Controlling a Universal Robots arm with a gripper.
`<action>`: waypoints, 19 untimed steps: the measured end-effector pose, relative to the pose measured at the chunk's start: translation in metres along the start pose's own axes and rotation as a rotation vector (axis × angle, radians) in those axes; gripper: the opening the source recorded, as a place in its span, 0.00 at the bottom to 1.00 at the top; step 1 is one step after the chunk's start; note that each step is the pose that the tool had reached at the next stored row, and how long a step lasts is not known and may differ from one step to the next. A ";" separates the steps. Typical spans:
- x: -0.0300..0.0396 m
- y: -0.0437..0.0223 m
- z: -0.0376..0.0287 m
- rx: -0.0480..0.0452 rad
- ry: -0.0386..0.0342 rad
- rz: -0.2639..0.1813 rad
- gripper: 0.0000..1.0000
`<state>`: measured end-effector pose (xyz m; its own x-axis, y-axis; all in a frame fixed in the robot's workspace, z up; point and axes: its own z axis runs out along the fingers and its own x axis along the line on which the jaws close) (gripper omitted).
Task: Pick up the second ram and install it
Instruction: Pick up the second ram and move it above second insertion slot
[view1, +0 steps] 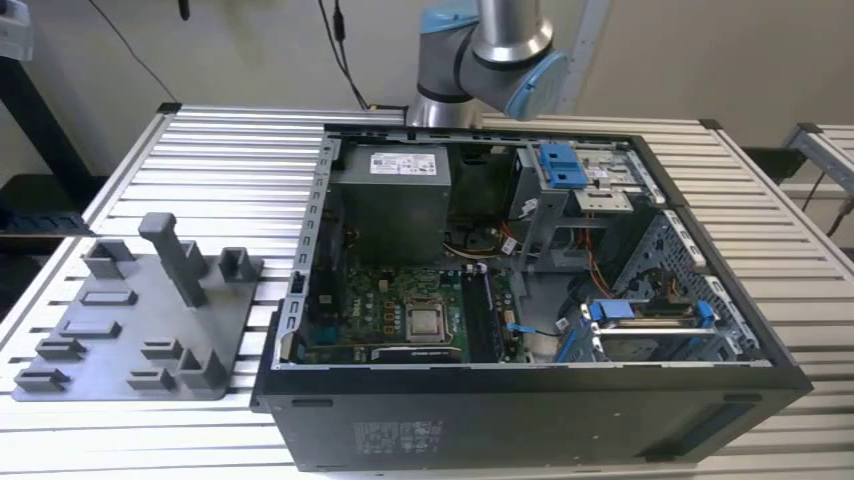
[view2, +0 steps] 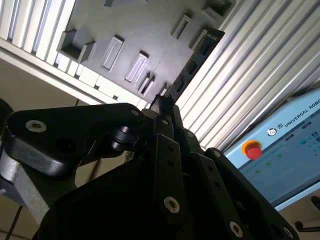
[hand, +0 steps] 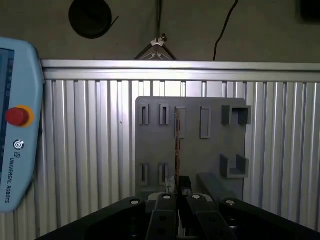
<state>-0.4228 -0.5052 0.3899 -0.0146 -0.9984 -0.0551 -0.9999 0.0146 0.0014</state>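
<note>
second ram (hand: 176, 145) partly hidden between fingers (hand: 161, 220), pendant (hand: 15, 130) cut by edge

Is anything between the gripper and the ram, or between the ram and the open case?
No. In the first wrist view the gripper grips the ram by one end, seen against the tray. In the exterior view the case lies open, with nothing visible over its board.

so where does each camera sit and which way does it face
Exterior view: off the arm, looking down into the open black computer case on the slatted metal table; the arm's grey-blue joint shows.
First wrist view: on the wrist, looking along the black fingers shut on the long dark ram stick.
Second wrist view: on the wrist, slanting past the fingers.
Both wrist views share the stick, grey plastic fixture tray.
</note>
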 end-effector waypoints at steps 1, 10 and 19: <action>0.0000 -0.0010 0.0000 0.0000 0.0000 0.000 0.14; -0.0005 -0.0053 -0.0070 -0.0007 0.0000 0.000 0.14; -0.0008 -0.0066 -0.0121 -0.0010 0.0002 0.000 0.14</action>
<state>-0.4161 -0.5052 0.4020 -0.0147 -0.9984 -0.0550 -0.9999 0.0146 0.0024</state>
